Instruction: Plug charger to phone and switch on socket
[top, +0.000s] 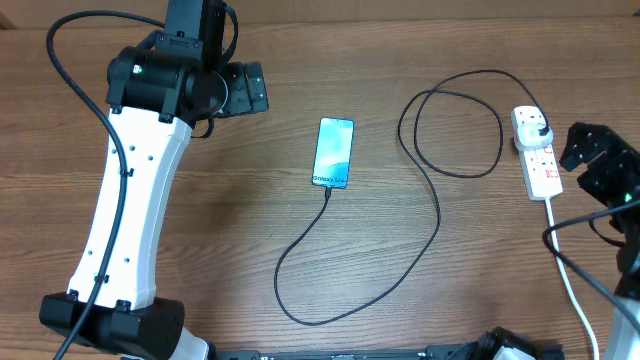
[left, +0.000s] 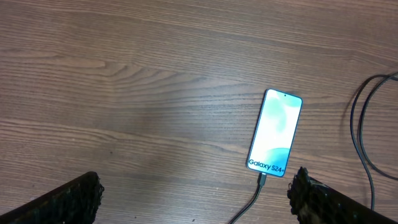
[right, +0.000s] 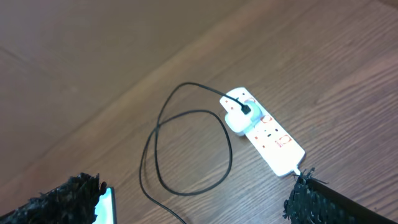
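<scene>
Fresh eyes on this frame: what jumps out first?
The phone, screen lit bright blue, lying mid-table. Next, the charger, a thin black cable looping from the phone's bottom edge to the socket, a white power strip at the right. Both the left gripper and right gripper hang open, touching nothing.

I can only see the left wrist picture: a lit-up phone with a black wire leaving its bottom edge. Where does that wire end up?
Observer: From overhead, the charger loops around and ends plugged into the socket, a white power strip off to the right of the phone.
Operator: Is anything near that strip?
Observer: Yes. The right gripper hangs close by it, its jaws wide open and holding nothing.
</scene>
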